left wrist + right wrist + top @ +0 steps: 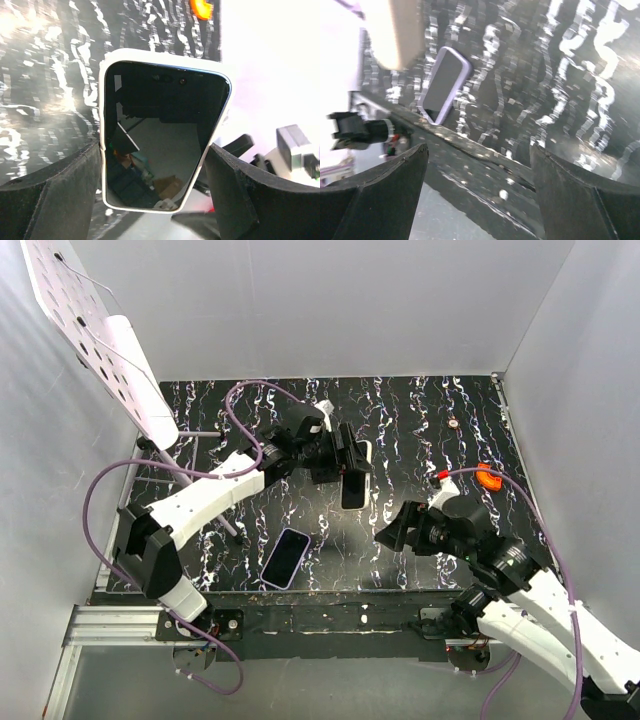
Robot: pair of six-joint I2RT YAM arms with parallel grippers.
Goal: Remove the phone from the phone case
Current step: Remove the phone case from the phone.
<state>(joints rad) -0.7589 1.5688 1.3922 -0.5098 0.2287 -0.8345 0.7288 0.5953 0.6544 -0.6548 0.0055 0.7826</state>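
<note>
A black-screened phone (353, 485) (160, 115) in a white phone case (102, 100) hangs tilted above the black marbled table (420, 430). My left gripper (345, 455) (155, 147) is shut across its width, one black finger pad on each long edge of the case. A second phone (285, 558) (442, 82) in a lilac case lies flat near the table's front edge. At the front right, my right gripper (395, 530) (477, 150) hovers open and empty, over the table top and to the right of the lilac phone.
A small orange object (488, 478) (202, 7) lies by the right wall. A white perforated board (90, 330) leans at the back left on a metal stand. White walls close in the table on three sides.
</note>
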